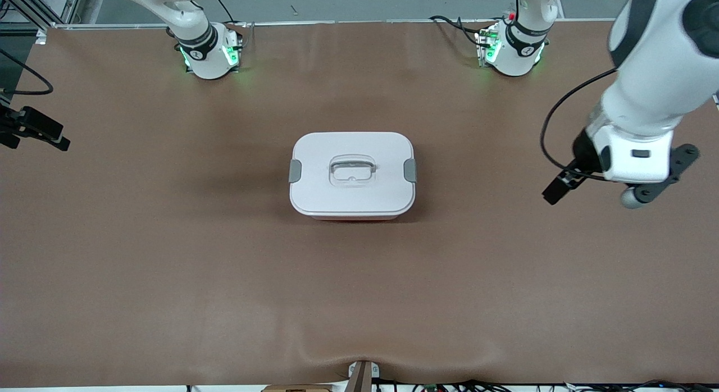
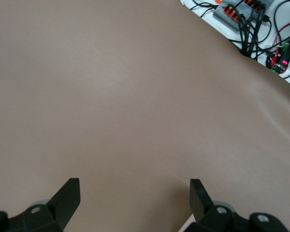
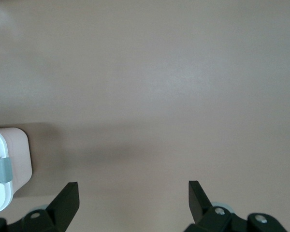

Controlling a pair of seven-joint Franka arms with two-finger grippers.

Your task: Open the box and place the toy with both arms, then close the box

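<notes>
The box (image 1: 353, 174) sits at the middle of the brown table (image 1: 168, 268), well apart from every edge, its white lid (image 1: 352, 150) on and a grey clip (image 1: 295, 171) at each end. The left gripper (image 2: 135, 198) hangs over bare table near the edge at the left arm's end, fingers spread wide and holding nothing. The right gripper (image 3: 134, 198) is over the table toward the right arm's end, equally wide and empty, with the box's clipped end (image 3: 4, 170) well away.
</notes>
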